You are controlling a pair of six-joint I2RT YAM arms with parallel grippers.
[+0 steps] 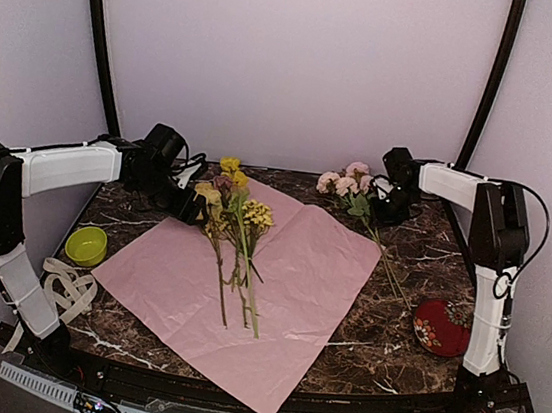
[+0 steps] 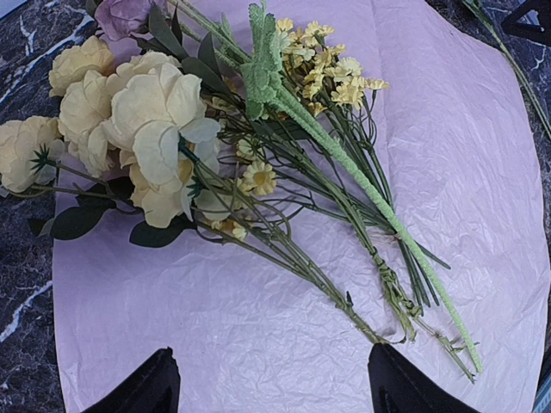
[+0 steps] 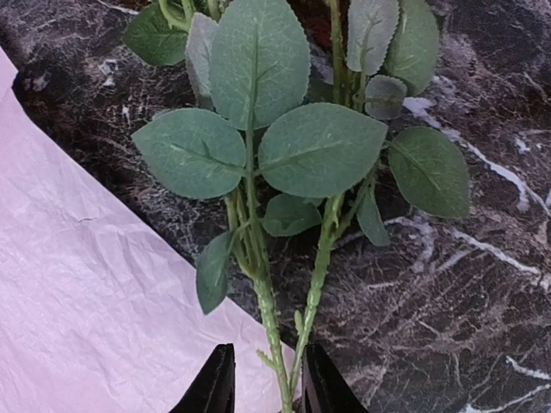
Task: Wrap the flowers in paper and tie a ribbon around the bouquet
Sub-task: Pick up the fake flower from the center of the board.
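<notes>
Status: yellow flowers (image 1: 238, 227) on paper (image 1: 298, 270), pink flowers (image 1: 347, 183) off it, ribbon (image 1: 65, 286) untouched; left hand (image 2: 271, 389) spread; right hand (image 3: 267, 379) straddles stems, and I can't tell if it is pinching.

Left arm (image 1: 64, 165) and right arm (image 1: 460, 186) both stretch out toward the bench's (image 1: 420, 265) far edge. Left pincer (image 2: 271, 351) has its jaws spread wide, right pincer (image 3: 268, 348) is only cracked a little apart, pointing down.

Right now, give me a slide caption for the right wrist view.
Right gripper narrowly open around two leafy green flower stems on dark marble table, lilac paper at left.
</notes>
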